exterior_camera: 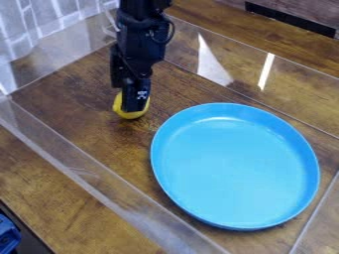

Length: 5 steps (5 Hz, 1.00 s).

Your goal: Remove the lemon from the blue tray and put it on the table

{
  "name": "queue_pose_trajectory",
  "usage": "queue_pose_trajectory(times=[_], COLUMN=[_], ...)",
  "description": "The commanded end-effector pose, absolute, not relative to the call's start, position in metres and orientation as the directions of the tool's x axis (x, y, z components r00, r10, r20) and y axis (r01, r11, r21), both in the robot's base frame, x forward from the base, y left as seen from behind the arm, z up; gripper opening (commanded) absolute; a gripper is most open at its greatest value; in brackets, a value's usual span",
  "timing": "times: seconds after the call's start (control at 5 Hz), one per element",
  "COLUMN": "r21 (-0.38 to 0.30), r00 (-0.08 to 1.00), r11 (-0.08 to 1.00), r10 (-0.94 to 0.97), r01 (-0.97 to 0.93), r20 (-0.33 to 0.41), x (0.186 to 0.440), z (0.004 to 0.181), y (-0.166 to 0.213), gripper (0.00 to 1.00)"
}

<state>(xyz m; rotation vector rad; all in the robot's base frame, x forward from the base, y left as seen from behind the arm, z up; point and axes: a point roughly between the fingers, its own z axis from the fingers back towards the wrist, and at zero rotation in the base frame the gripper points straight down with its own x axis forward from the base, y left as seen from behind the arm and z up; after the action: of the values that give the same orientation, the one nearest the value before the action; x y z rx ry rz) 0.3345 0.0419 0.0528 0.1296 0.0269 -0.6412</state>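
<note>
The lemon (129,110) lies on the table (79,149), just left of the blue tray (236,164) and outside its rim. My gripper (131,97) points straight down right over the lemon, fingers apart, and their tips hide the fruit's upper half. The yellow lower part shows beneath them, and the left side beside them. I cannot tell whether the fingers touch the lemon. The blue tray holds nothing.
Clear acrylic panels (66,169) border the tabletop at the front left and along the back. A blue object (6,234) shows at the bottom left corner, outside the panels.
</note>
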Motion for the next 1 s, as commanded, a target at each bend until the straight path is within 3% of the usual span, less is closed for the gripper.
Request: queue_pose_trajectory(times=[0.0,0.2,0.8], r21=[0.149,0.149,0.148], r00=[0.811,0.807,0.797], r11=[0.8,0.797,0.788], r10=[-0.585,-0.59,-0.604], r01=[0.581,0.585,0.598], r20=[-0.019,-0.017,-0.005], x=[0.3439,0.3461,0.3499], z=[0.0611,0.056,0.0513], y=[0.0473,0.0453,0.0389], gripper=[1.0,0.0,0.0])
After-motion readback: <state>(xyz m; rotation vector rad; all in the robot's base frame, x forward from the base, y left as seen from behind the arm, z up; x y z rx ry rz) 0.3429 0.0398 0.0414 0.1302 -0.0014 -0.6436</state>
